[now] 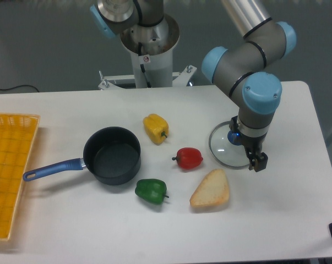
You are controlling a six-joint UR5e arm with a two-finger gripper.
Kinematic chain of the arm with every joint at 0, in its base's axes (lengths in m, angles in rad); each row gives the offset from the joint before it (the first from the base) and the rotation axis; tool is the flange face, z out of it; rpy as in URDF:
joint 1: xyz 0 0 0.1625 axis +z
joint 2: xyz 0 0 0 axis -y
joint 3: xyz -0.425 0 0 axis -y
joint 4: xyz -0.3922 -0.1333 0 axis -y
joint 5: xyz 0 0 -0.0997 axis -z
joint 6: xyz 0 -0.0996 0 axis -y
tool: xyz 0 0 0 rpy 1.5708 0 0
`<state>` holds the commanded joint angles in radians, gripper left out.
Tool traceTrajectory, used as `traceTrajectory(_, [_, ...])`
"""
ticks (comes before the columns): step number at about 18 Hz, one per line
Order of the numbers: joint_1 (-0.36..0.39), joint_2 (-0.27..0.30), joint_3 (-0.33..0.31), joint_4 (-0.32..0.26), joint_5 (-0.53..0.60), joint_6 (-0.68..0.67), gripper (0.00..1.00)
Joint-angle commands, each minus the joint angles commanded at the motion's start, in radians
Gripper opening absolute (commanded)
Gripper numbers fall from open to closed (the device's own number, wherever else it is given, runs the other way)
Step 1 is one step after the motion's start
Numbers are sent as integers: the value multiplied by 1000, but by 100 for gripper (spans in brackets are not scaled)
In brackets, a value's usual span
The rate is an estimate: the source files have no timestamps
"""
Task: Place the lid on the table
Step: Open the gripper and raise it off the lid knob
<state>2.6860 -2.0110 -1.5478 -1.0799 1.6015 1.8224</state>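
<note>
Lying flat on the large white rectangular table (276, 214), toward its right edge and somewhat nearer the far edge than the near one, the round transparent glass lid with a thin silver rim (223, 147) rests with its small dark-blue centre knob partly hidden behind the arm's wrist. The grey and light-blue arm reaches down from the upper right, and its black two-finger gripper (256, 160) hangs over the lid's right rim, raised off the glass and not closed on the knob or on anything else. From this angle only one dark finger tip shows clearly, so whether the fingers are spread or pressed together cannot be told.

Left of the lid, close by but apart from it, sits a red bell pepper (188, 158). A wedge-shaped slice of pale bread (211, 190) lies nearer the front edge, just below the lid's rim. A yellow bell pepper (156, 128) stands near the middle of the table, and a green bell pepper (151, 191) lies in front of it. A dark saucepan with a blue handle (112, 155) sits upright and uncovered left of centre, its handle pointing toward the left edge. A yellow-orange mesh tray (10, 170) occupies the left edge.
</note>
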Motion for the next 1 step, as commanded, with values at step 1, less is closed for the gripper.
traceTrajectory(1, [-2, -2, 0, 0, 0, 0, 100])
